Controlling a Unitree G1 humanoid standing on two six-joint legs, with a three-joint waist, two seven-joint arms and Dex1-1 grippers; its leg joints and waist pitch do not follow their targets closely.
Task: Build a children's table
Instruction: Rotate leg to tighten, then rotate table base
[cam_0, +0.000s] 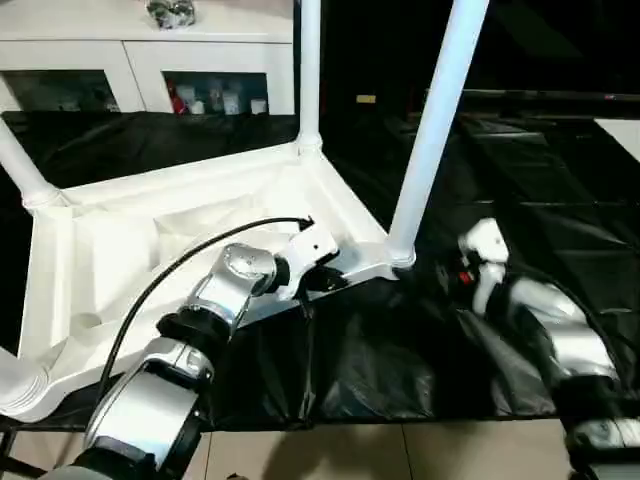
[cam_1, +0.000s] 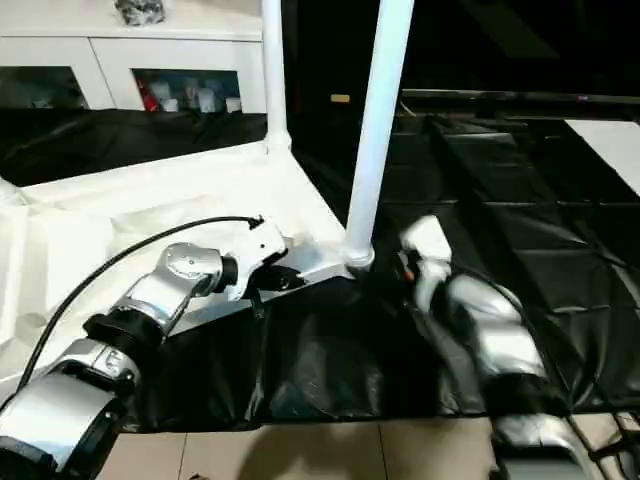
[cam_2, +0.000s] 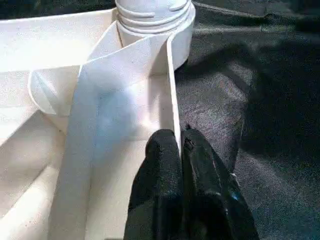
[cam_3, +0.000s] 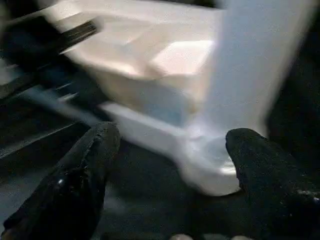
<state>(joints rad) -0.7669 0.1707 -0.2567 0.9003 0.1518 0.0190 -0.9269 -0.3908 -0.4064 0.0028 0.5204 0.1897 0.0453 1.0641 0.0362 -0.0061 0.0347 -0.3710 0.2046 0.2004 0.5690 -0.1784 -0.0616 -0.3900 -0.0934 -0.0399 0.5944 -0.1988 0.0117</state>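
White plastic: the tabletop (cam_0: 180, 215) is laid upside down on a black sheet (cam_0: 520, 190), its ribbed underside turned up.
Legs: four are counted in the head views, each standing in a corner socket; the far leg (cam_0: 309, 70), the near-right leg (cam_0: 432, 130), a left leg (cam_0: 22, 170) and a near-left leg (cam_0: 15, 385) cut off by the picture's edge.
Writing: no readable brand, label or lettering is made out on the tabletop, the legs or the arms.
Left tool: the left tool (cam_2: 181, 145) is closed, its two black fingers (cam_2: 162, 165) pinched on the thin upright rim wall of the tabletop, near the socket of the near-right leg.
Right tool: the right tool (cam_3: 170, 150) is spread wide and holds nothing; the base of the near-right leg and its socket are seen between and beyond the fingers (cam_3: 90, 155), apart from both.
Edges: the tabletop's right rim runs from the far leg's socket to the near-right one; the near rim lies close to the sheet's front edge, beyond which pale floor tiles (cam_0: 400, 455) are seen.
Open room: bare black sheet is left to the right of the tabletop, behind the right arm.
Background: a white cabinet (cam_0: 150, 60) with two glass doors stands behind the sheet, small items blurred inside.
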